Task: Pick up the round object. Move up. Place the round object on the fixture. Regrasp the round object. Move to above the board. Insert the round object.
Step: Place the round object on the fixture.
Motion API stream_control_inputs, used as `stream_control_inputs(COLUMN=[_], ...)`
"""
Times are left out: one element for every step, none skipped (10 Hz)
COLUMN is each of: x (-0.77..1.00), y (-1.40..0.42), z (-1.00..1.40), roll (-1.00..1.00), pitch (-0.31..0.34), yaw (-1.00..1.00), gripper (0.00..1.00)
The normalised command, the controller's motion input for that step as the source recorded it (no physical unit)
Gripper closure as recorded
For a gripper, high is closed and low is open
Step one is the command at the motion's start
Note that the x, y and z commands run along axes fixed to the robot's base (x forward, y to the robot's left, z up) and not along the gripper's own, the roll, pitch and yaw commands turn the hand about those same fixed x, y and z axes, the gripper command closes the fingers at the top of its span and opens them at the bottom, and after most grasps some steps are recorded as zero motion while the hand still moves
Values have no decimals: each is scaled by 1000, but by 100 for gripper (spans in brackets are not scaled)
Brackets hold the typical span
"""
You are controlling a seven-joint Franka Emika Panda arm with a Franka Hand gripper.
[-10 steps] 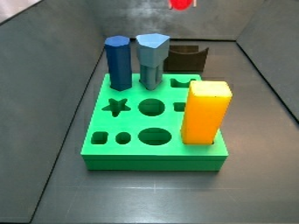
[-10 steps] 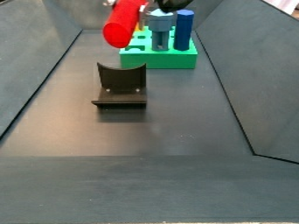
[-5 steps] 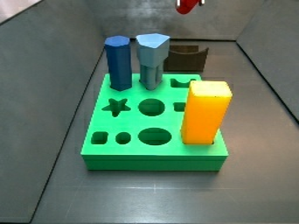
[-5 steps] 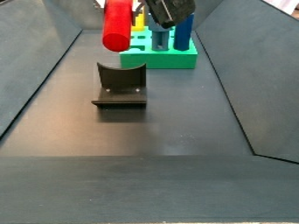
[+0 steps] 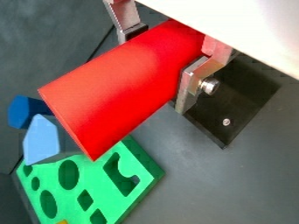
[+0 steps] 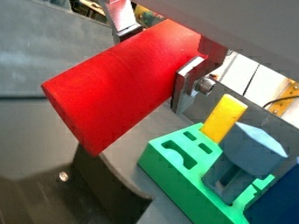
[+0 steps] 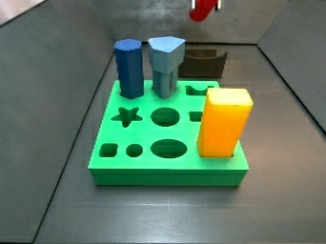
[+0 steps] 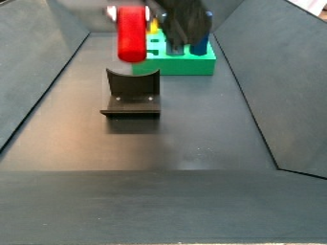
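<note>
— Gripper (image 5: 163,42) status? We need it relative to the small dark grey-black notched fixture (image 8: 130,93).

— We see it up above the fixture, silver plate fingers (image 5: 194,80) clamped on the long bright red cylinder peg, i.e. the round object (image 5: 121,86). Both wrist views show the plates pressed vs. the peg's sides, so it's gripping, not loose.

— Peg orientation?

— In a side view (image 8: 132,36) it hangs roughly upright, lower end just above the fixture's cradle, not touching as far as we can tell. That view is motion-blurred around the gripper, so we can't be exact. In a side view (image 7: 203,10) only a bit of red shows at the top edge, above and behind the fixture (image 7: 203,65).

— Thick bright green square board (image 7: 147,145)?

— Beyond the fixture, well apart from the peg. On it we see a blue hexagonal peg (image 7: 129,69) and a grey-blue faceted peg (image 7: 166,65) standing upright side by side on the edge nearest the fixture, plus an orange-yellow rectangular block (image 7: 223,121) upright at the far side from it. Star, round, square and oval holes open on top.

— Fixture in wrist views?

— Yes, dark base plate (image 5: 239,103) right under the gripper; board (image 5: 87,185) beside it.
</note>
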Motion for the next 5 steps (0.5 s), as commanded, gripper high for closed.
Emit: stream_control_inputs(x=[144,150,158,167,177], y=[138,135,141,142,138], z=[-1000,-1000,-1000,-1000,-1000], roll=[-899,-739,-499,-330,-233], pitch=[250,207,129,76,31], yaw=[-193,-219,-241,-242,-227], gripper=[100,100,100,100,100])
